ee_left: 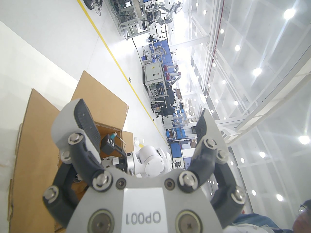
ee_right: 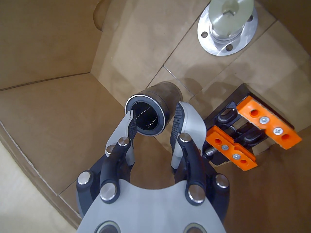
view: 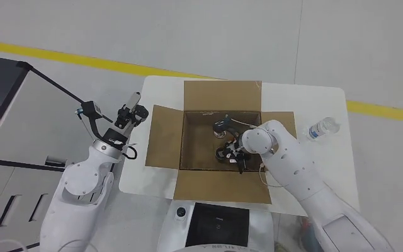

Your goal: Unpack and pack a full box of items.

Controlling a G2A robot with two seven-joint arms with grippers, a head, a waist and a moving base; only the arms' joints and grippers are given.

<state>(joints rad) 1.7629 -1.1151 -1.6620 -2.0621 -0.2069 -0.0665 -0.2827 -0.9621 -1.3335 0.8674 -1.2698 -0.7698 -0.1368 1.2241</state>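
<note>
An open cardboard box [view: 195, 135] stands on the white table [view: 315, 101]. My right gripper [ee_right: 155, 112] is down inside it, open, its fingers on either side of a black cylindrical bearing [ee_right: 155, 103] that sits on the box floor. One fingertip [ee_right: 132, 123] overlaps the bearing's rim; the other pad [ee_right: 176, 122] stands just off its side. A silver flanged metal part [ee_right: 227, 20] and an orange-and-black clamp [ee_right: 250, 134] lie farther along the floor. My left gripper [ee_left: 142, 110] is open and holds nothing, raised beside the box's left flap [view: 135, 114].
A clear plastic bottle [view: 324, 128] lies on the table right of the box. The box walls [ee_right: 48, 25] leave open room around my right gripper. Flaps [view: 162, 135] spread outward on all sides. A yellow floor line [view: 75, 60] runs behind the table.
</note>
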